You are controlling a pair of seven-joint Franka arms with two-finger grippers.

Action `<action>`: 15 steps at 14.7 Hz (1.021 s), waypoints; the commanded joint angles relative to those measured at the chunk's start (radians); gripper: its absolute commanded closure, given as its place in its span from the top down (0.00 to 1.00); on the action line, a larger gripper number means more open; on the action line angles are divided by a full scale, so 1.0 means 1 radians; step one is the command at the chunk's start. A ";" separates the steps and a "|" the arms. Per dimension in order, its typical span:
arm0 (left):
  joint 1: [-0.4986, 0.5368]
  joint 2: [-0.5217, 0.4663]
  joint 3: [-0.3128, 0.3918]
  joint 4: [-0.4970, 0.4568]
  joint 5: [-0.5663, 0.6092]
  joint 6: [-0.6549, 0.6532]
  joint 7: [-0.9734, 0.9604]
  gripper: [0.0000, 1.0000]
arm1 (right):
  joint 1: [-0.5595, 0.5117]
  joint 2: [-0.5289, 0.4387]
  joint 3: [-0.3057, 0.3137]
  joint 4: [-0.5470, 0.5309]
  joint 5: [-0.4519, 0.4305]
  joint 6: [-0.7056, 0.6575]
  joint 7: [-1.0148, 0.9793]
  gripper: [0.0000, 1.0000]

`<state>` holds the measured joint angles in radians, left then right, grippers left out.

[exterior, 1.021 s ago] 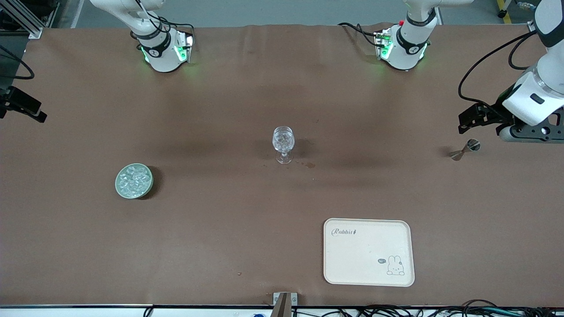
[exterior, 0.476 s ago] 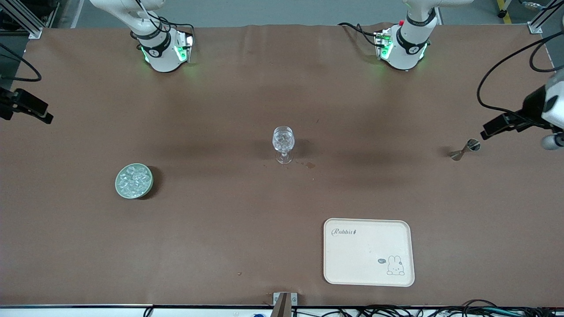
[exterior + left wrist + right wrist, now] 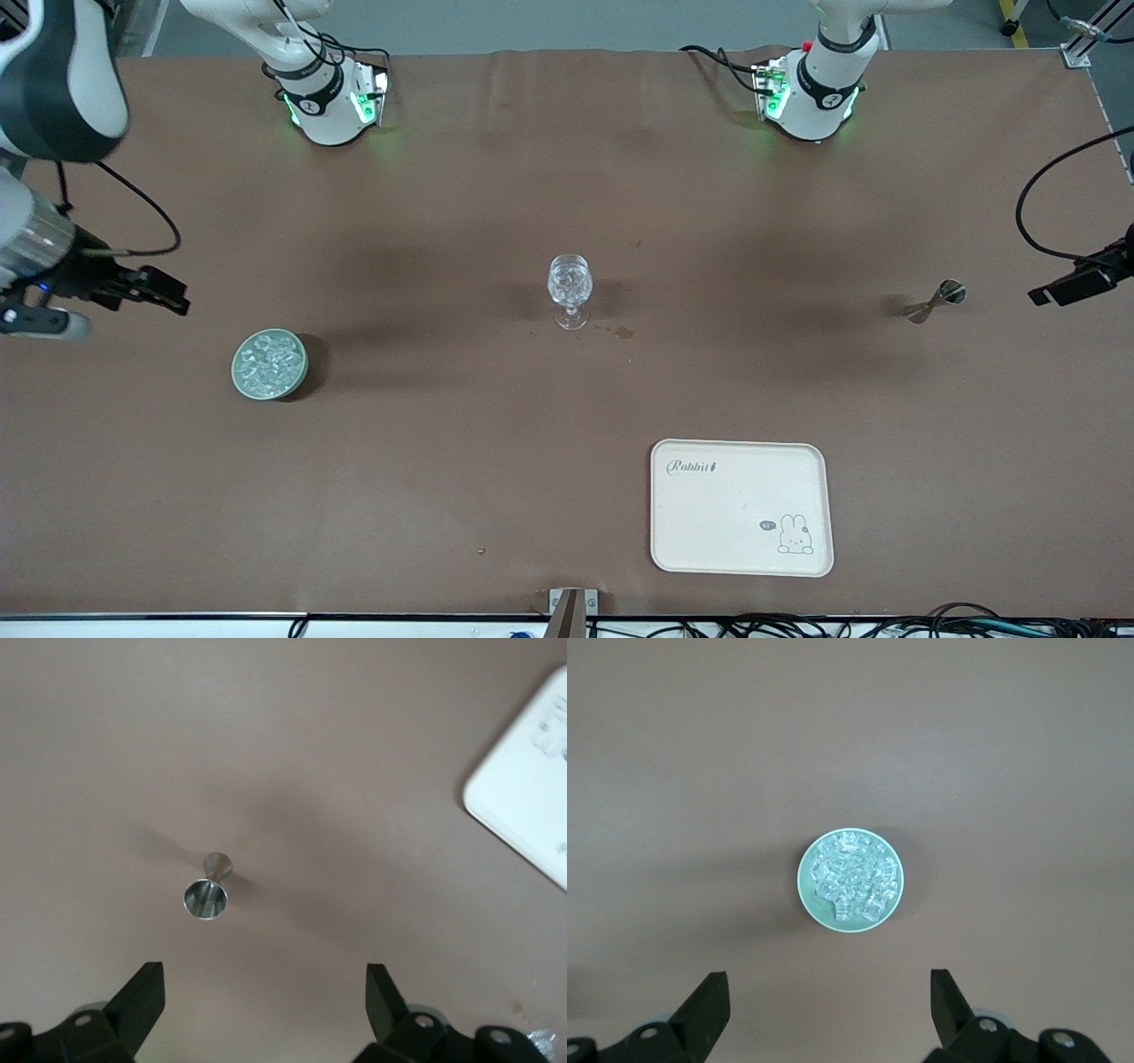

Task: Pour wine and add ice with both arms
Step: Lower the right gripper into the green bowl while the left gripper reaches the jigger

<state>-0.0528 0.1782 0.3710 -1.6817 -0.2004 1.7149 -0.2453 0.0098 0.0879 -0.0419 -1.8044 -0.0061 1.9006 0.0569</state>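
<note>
The right pincer (image 3: 173,297) hangs with fingers spread near the green bowl (image 3: 269,364) holding the ice (image 3: 855,875), apparently staged for a pick, while the left pincer (image 3: 1059,289), equally spread, sits beside the steel jigger (image 3: 937,300) on the worktop (image 3: 443,461).

Two white arms (image 3: 53,97) with black joint bands, looping black cables (image 3: 1054,204), green-lit bases (image 3: 332,102) and black fingers (image 3: 142,997) with round screw holes.

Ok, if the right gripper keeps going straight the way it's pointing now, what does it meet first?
Probably the green bowl of ice: it sits centred ahead of the open right gripper, nothing between them. Depth is hard to judge.
</note>
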 commanded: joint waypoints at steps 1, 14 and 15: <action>-0.005 0.154 0.096 0.086 -0.089 -0.012 -0.077 1.00 | 0.001 0.062 -0.001 -0.036 -0.005 0.066 -0.003 1.00; 0.139 0.599 0.358 0.126 -0.751 -0.244 -0.131 1.00 | -0.001 0.266 -0.001 -0.237 -0.005 0.454 -0.011 0.97; 0.154 0.619 0.358 0.117 -0.769 -0.274 -0.134 1.00 | -0.001 0.273 -0.001 -0.251 -0.005 0.487 -0.011 0.90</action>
<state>0.0834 0.7558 0.7107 -1.5881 -0.9328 1.5127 -0.3492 0.0100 0.3667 -0.0434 -2.0213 -0.0064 2.3435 0.0540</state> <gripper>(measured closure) 0.000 0.022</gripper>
